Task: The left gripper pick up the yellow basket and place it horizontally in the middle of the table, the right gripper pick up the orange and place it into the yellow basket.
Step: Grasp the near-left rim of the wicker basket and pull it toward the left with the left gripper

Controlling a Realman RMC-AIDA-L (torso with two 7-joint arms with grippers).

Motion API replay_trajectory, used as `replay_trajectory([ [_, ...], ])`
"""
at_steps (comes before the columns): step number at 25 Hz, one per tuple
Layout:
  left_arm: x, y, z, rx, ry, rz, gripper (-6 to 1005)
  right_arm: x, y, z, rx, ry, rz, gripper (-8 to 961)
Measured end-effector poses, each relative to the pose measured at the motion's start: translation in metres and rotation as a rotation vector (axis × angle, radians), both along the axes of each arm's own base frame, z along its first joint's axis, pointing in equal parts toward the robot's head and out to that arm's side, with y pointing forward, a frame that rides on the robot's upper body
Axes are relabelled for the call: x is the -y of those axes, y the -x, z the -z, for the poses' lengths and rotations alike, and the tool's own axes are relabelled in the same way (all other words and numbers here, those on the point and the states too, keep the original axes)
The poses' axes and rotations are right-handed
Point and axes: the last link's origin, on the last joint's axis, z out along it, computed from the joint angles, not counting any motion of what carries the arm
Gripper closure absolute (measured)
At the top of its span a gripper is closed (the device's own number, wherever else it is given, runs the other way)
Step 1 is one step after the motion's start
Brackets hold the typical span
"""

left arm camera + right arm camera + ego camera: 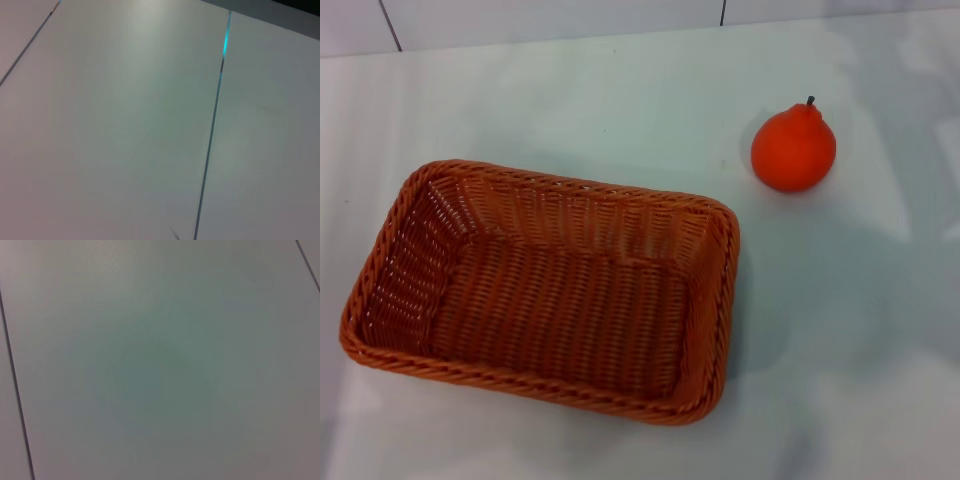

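Head view shows the yellow basket (545, 290) sitting empty on the table (840, 330), left of centre and slightly askew, with the orange (793, 147) well apart beyond its far right corner, stem up. Looks light and stiff in the weave, best pinched over the braided rim of a long side; looks smooth, round and prone to roll, best clasped across its widest girth below the raised top. Neither the left gripper nor the right gripper in sight anywhere, wrist views giving only bare white surface and seams, so pose and finger spread cannot be told.
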Motion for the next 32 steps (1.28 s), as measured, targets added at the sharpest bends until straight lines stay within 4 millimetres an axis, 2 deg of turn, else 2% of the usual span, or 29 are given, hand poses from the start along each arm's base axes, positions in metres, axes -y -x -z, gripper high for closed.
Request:
replay_trajectory([
  [24,-0.002,0.004,-0.006,0.052,0.048,0.027,406,-0.004,0.002,-0.001,0.000,0.001,0.001,-2],
  [27,-0.014,0.008,-0.018,0.106,0.176,0.084,406,-0.004,0.003,-0.001,0.000,0.000,0.001,-2],
  [32,-0.035,0.004,-0.048,0.056,0.460,0.160,405,-0.004,0.002,-0.003,-0.005,-0.009,0.006,-2],
])
